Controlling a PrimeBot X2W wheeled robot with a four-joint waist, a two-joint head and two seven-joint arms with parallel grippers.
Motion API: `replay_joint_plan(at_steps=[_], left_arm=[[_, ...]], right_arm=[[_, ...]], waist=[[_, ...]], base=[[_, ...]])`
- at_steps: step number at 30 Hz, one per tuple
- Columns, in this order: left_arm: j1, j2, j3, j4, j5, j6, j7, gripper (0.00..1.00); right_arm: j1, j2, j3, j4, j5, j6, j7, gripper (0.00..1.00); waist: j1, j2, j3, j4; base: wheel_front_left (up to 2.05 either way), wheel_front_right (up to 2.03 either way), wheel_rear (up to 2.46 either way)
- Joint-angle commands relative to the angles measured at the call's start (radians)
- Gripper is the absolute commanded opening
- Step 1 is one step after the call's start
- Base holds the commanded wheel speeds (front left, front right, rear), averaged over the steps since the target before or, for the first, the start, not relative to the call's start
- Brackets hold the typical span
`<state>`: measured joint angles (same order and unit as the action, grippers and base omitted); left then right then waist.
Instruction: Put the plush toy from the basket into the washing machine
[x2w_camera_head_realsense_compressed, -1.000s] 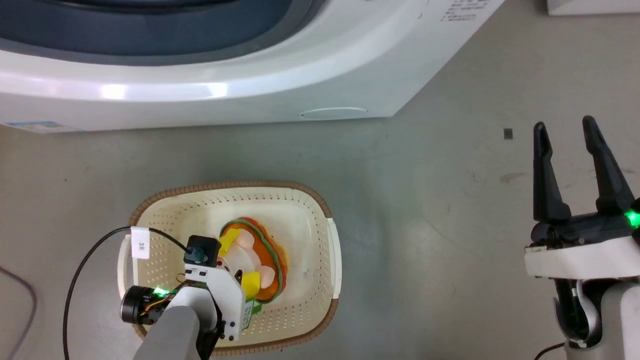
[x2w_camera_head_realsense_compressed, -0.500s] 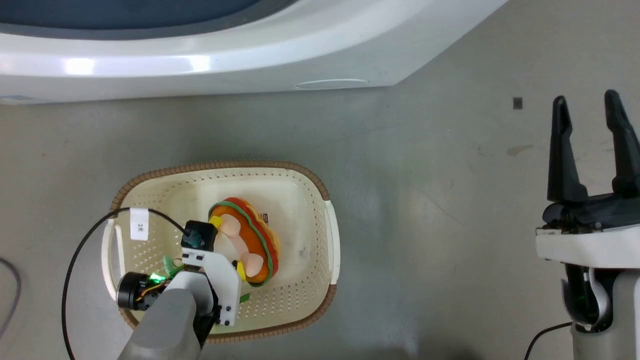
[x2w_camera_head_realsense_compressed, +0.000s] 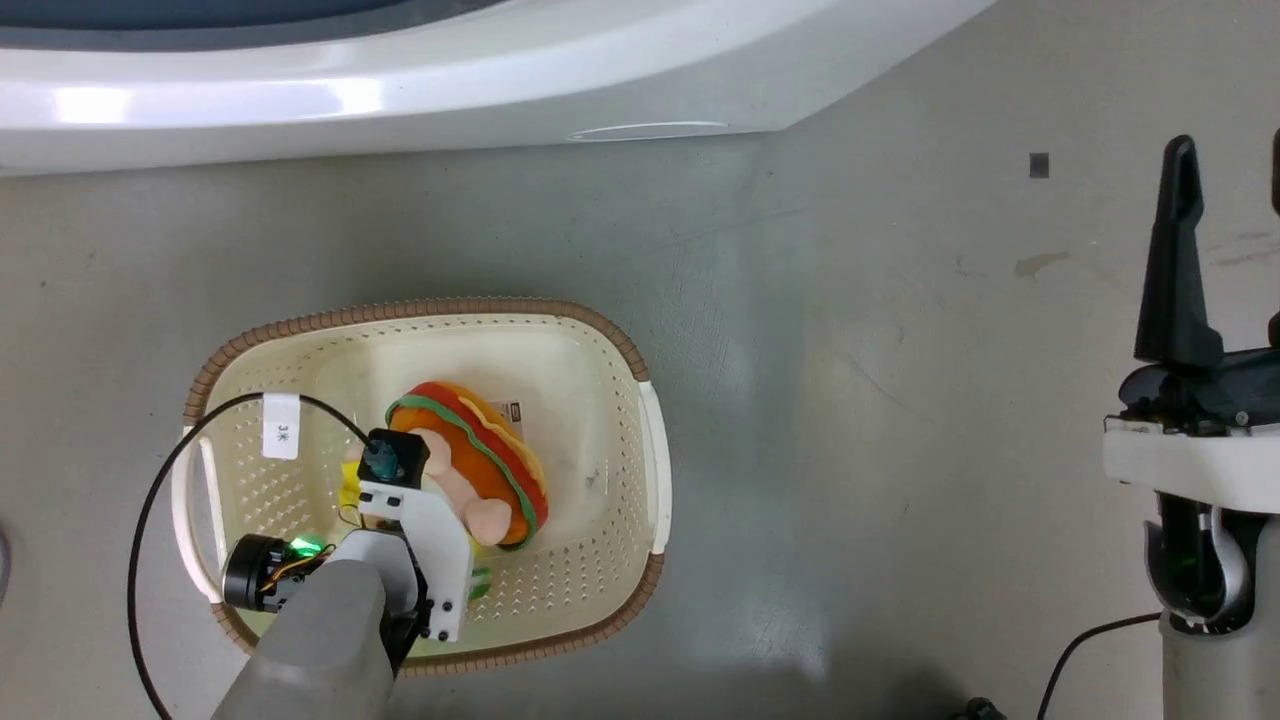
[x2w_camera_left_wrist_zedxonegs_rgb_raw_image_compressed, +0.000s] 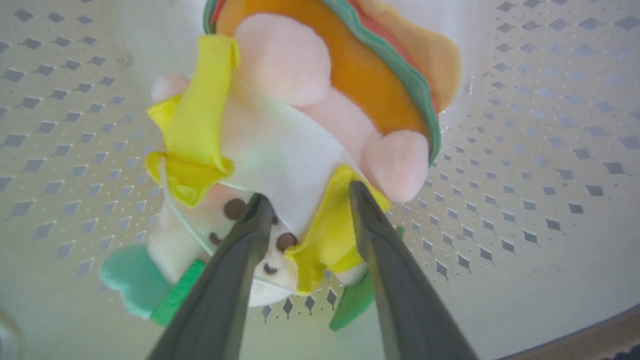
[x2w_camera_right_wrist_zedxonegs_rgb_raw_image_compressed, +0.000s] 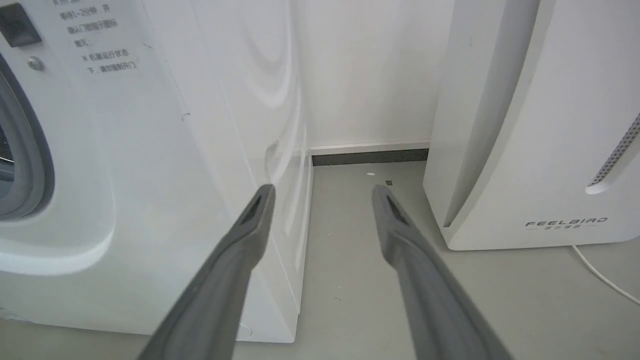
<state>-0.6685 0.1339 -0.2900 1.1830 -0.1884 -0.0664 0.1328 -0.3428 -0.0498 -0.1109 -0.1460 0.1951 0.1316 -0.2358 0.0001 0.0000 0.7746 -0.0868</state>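
Left end effector (x2w_camera_left_wrist_zedxonegs_rgb_raw_image_compressed: 306, 194) reaches down into the basket (x2w_camera_head_realsense_compressed: 420, 312) from the 6 o'clock side of the head view. Its pale forearm (x2w_camera_head_realsense_compressed: 320, 650) is angled steeply, and its two fingers are closing on the white and yellow fabric of the plush toy (x2w_camera_left_wrist_zedxonegs_rgb_raw_image_compressed: 300, 125). Right end effector (x2w_camera_right_wrist_zedxonegs_rgb_raw_image_compressed: 324, 188) hangs at 3 o'clock, fingers apart and gripping nothing, pointing between the washing machine (x2w_camera_right_wrist_zedxonegs_rgb_raw_image_compressed: 125, 175) and a white FEELBIRD appliance (x2w_camera_right_wrist_zedxonegs_rgb_raw_image_compressed: 540, 125). Bare floor (x2w_camera_head_realsense_compressed: 850, 400) separates the basket from the washing machine at 12 o'clock. The toy stands tilted inside the basket, its orange rim toward 1 o'clock from the left fingertips, below the brown woven rim.
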Motion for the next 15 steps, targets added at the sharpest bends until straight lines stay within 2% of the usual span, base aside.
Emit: replay_joint_plan(at_steps=[1,9,15], left_arm=[[-0.024,0.001,-0.009,0.026,-0.008,-0.009,0.007,0.0],[-0.058,0.001,-0.043,0.108,-0.033,-0.03,0.001,0.0],[-0.024,-0.01,-0.038,0.108,-0.06,-0.04,-0.039,0.0]], right_arm=[[-0.022,0.0,-0.005,-0.008,0.007,-0.001,-0.009,1.0],[-0.034,0.0,-0.02,-0.001,0.02,-0.001,-0.026,1.0],[-0.005,0.0,-0.018,0.028,0.019,-0.001,-0.026,1.0]], waist=[[-0.0001,0.0,0.002,-0.001],[-0.0001,0.0,0.0,-0.003],[-0.0001,0.0,-0.087,0.003]], base=[[0.0,0.0,0.0],[0.0,0.0,0.0],[0.0,0.0,0.0]])
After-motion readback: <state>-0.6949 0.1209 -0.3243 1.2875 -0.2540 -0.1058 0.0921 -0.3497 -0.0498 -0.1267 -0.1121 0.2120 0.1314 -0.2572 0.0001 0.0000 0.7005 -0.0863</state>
